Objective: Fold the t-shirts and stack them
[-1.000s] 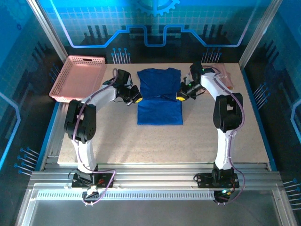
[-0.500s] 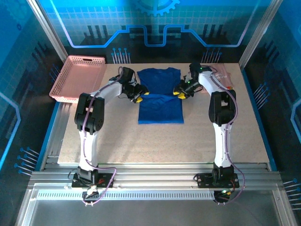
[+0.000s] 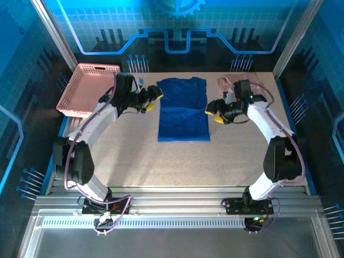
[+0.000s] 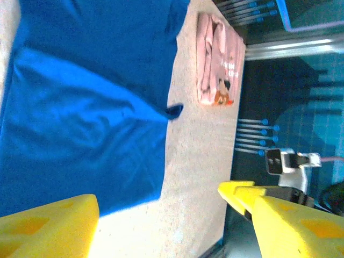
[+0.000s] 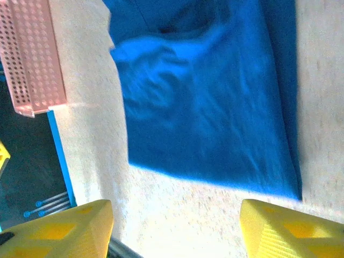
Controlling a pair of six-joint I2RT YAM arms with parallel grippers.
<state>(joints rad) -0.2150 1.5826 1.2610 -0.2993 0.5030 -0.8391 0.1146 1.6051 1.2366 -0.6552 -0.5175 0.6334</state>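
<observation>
Blue t-shirt (image 3: 183,110) flat between left gripper (image 3: 152,99) and right gripper (image 3: 215,113), both wide and empty

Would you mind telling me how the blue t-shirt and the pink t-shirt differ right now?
The blue t-shirt lies spread flat in the middle of the table; the pink t-shirt sits as a small bundle near the far right corner. The blue t-shirt shows plain cloth; the pink t-shirt shows a small brown-orange print. Both rest on the table.

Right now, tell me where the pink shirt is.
In the top view, the pink shirt lies at the far right of the table, right of the blue shirt and just beyond the right gripper.
</observation>
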